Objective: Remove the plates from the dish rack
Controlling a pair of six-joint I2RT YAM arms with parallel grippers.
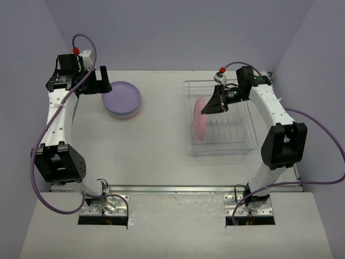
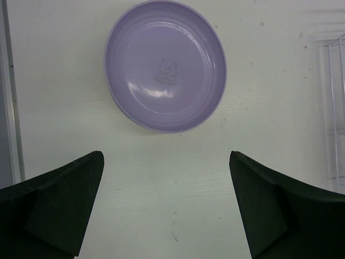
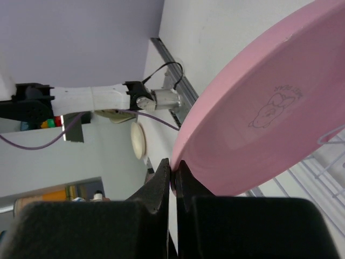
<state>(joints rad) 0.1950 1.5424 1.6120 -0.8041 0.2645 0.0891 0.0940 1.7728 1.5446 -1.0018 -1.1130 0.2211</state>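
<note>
A pink plate (image 1: 200, 126) stands on edge at the left end of the silver wire dish rack (image 1: 237, 144). My right gripper (image 1: 210, 107) is shut on its upper rim; in the right wrist view the fingertips (image 3: 173, 178) pinch the rim of the pink plate (image 3: 269, 113). A lilac plate (image 1: 122, 98) tops a small stack at the far left of the table. My left gripper (image 1: 96, 82) is open and empty just left of that stack; in the left wrist view the lilac plate (image 2: 166, 65) lies flat beyond the spread jaws (image 2: 167, 205). No other plates show in the rack.
The rack's dividers (image 1: 226, 128) stand bare to the right of the pink plate. The back wall runs close behind both grippers. A metal rail (image 1: 172, 189) runs along the table's near edge. The rack's corner (image 2: 337, 108) shows at the right of the left wrist view.
</note>
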